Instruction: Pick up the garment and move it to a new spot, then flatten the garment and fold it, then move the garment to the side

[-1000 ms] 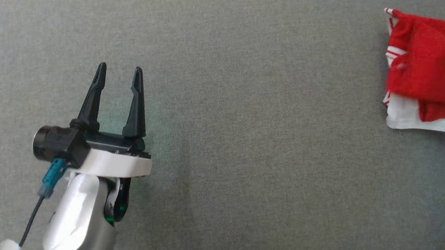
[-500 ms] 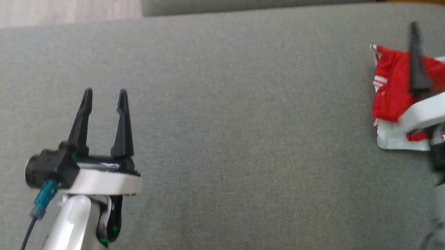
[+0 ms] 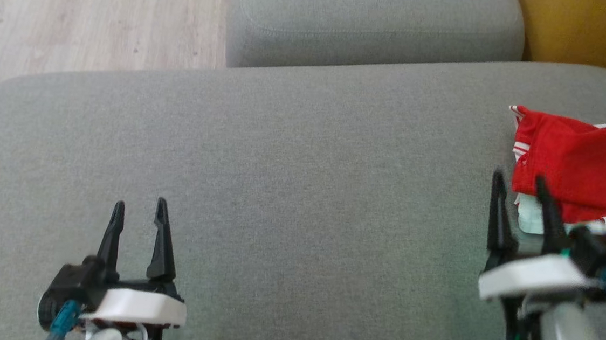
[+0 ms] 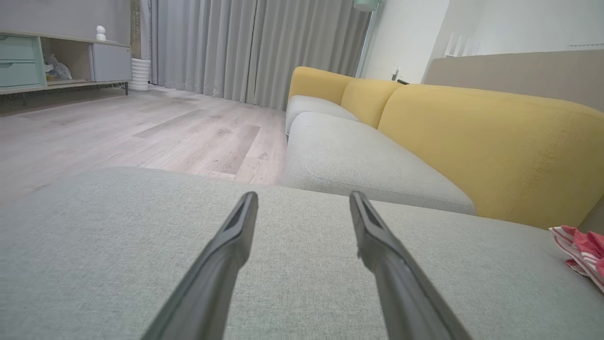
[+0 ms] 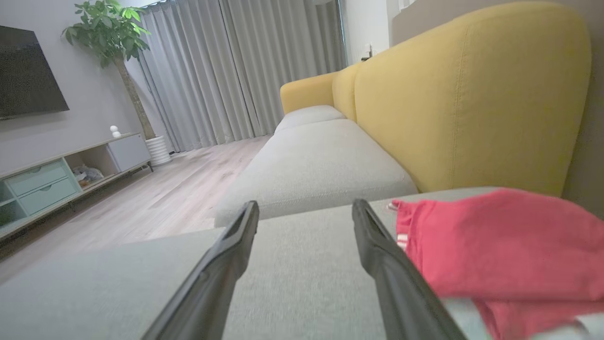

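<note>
Garment (image 3: 584, 165), red-white, bundled at the right edge of the cushion (image 3: 301, 191); my view has tilted up and my right gripper (image 3: 518, 178) has come beside it, left gripper (image 3: 140, 202) well apart, both spread, empty: I judge it set aside.

A broad grey fabric cushion (image 3: 301, 191) is the carrying surface, spreading under and ahead of both the left gripper (image 3: 140, 203) and the right gripper (image 3: 518, 179). A folded red garment (image 3: 579, 164) with white stripes at its edge and a white layer underneath lies directly on it. The garment sits just ahead and to the right of the right gripper's fingertips, well apart from the left gripper. Beyond both grippers, a second grey cushion (image 3: 374, 24) meets the far edge.
</note>
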Controlling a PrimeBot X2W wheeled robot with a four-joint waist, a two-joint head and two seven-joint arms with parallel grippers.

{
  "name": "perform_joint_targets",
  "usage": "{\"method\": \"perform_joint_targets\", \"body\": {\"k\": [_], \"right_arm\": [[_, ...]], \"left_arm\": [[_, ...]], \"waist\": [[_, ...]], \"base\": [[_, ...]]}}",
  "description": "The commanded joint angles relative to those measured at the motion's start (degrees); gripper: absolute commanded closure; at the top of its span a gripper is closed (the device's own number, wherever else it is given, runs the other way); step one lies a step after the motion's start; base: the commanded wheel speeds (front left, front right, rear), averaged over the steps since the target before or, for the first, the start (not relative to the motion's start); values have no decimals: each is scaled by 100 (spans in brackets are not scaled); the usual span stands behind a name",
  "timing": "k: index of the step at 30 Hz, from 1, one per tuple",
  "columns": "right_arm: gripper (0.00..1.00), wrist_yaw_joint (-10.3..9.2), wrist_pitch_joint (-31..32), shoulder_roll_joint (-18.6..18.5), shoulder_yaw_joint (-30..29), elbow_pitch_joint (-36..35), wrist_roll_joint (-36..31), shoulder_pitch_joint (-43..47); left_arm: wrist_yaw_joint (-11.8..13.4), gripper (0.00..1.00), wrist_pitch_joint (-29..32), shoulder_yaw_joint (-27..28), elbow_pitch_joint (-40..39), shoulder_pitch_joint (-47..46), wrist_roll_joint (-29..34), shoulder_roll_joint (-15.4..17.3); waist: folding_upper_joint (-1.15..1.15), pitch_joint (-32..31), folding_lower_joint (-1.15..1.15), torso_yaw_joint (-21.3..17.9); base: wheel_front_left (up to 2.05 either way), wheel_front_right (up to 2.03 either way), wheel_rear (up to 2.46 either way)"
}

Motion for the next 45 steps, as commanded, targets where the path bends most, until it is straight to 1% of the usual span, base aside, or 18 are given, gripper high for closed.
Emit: {"method": "perform_joint_targets", "body": {"k": [1, 5, 9, 22, 37, 45], "right_arm": [[0, 39, -198, 26, 190, -98, 81, 10], [0, 39, -382, 27, 240, 110, 125, 384], [0, 39, -451, 27, 224, 143, 152, 537], [0, 39, -474, 28, 249, -29, 214, 549], [0, 39, -475, 28, 250, -23, 259, 505], [0, 39, -475, 28, 288, -2, 303, 502]], "left_arm": [[44, 0, -29, 216, -241, -138, -86, 43], [-16, 0, -29, 219, -283, 1, -198, 43], [-42, 0, -29, 224, -284, 53, -190, 43], [-86, 0, -29, 220, -394, 49, -290, 43], [11, 0, -29, 338, -533, 92, -391, 43], [20, 0, -29, 321, -378, 104, -636, 43]], "waist": [[0, -52, 1, 28], [0, -75, 1, 56], [0, -78, 1, 78], [0, -50, 1, 46], [0, -43, 1, 35], [0, -31, 1, 40]], "base": [[0, 0, 0], [0, 0, 0], [0, 0, 0], [0, 0, 0], [0, 0, 0], [0, 0, 0]]}}
